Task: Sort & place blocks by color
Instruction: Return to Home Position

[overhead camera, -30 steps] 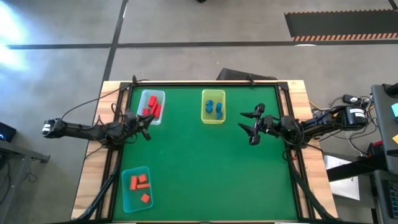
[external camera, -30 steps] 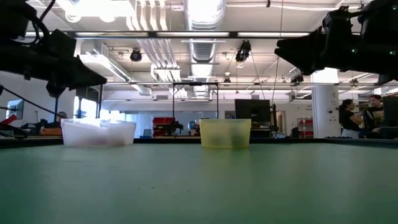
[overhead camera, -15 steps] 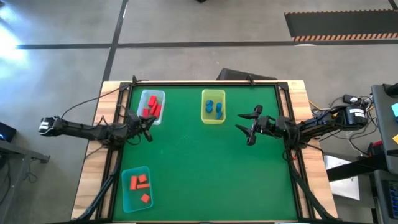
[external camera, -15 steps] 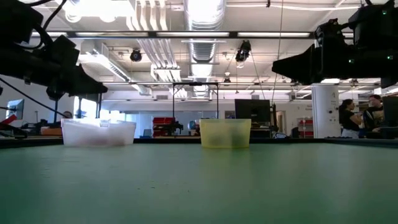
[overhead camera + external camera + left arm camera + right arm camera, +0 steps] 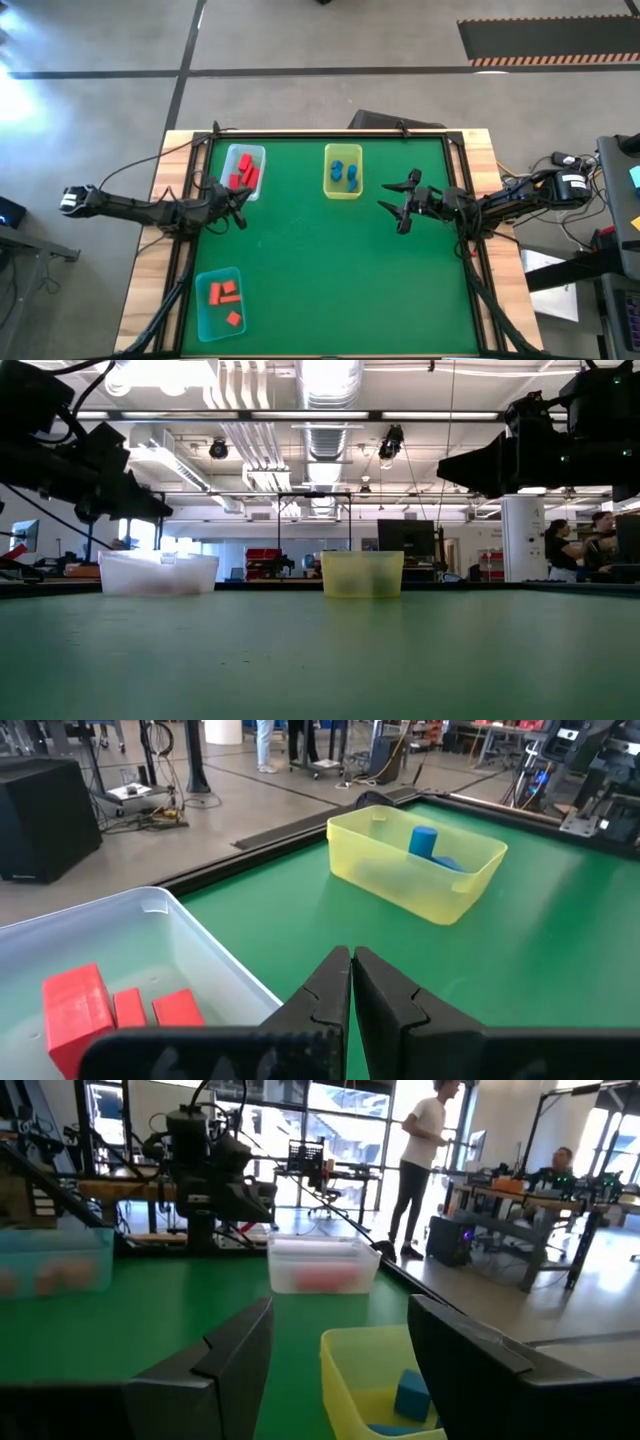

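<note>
Red blocks point(image 5: 243, 176) lie in the pale blue tray point(image 5: 243, 158) at the far left. Blue blocks point(image 5: 343, 172) lie in the yellow-green tray point(image 5: 342, 191) at the far middle. Orange-red blocks point(image 5: 226, 296) lie in the teal tray point(image 5: 205, 318) at the near left. My left gripper point(image 5: 238, 205) hovers shut just on the near side of the pale blue tray point(image 5: 190, 935), holding nothing. My right gripper point(image 5: 398, 205) hangs open to the right of the yellow-green tray point(image 5: 345, 1365), with nothing between its fingers.
The green mat point(image 5: 320, 260) lies bare between the trays and toward the near right. A black frame and cables point(image 5: 185, 170) run along the table's edges. People point(image 5: 575, 545) stand in the room beyond the table.
My left gripper has tipped down a little beside the pale blue tray, still shut. My right gripper has tipped its fingers lower, still open. The trays and blocks have kept their places.
</note>
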Tool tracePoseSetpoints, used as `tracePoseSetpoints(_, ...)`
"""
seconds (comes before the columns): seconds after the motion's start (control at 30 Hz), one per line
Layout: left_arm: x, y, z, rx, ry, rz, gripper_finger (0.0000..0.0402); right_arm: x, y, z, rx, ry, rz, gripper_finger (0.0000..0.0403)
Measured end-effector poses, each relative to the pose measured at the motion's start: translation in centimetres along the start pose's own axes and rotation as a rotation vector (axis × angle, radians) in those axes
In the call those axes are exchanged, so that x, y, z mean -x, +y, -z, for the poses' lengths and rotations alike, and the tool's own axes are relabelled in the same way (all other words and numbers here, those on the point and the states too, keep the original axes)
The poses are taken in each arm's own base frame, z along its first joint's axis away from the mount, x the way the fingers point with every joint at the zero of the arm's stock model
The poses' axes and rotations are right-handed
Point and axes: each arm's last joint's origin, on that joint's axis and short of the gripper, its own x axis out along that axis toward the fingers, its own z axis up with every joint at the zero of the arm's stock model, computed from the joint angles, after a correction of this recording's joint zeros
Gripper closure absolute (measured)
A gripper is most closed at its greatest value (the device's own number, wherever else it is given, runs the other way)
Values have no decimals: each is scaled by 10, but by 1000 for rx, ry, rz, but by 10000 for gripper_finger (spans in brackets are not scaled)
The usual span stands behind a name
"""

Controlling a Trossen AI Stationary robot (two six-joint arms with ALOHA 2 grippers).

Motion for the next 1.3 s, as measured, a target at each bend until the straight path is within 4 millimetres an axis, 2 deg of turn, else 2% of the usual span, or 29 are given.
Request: tracePoseSetpoints(1.3,-3,-1,6,-45,45,-14,402,0,0,0,-10,0,0,184)
